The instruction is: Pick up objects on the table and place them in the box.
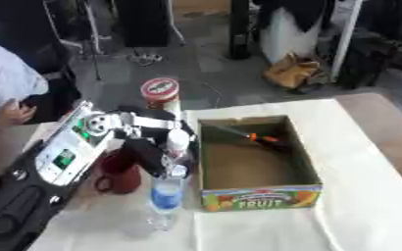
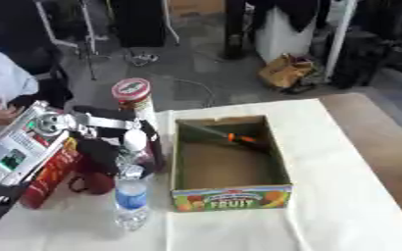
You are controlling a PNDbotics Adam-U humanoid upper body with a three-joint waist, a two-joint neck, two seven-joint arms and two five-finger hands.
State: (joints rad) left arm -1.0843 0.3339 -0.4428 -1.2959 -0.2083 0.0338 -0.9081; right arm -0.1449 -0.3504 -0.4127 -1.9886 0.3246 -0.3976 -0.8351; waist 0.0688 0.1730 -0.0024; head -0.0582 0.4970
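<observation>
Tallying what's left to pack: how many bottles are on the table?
1 that I can see: a clear bottle with a blue label near the box's front-left corner. The arm may hide others.

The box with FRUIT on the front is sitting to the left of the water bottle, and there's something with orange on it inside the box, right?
Not quite. The box sits to the right of the water bottle, not the left, as the left eye view shows. The rest holds: a dark thing with an orange part lies inside it at the far end.
</observation>
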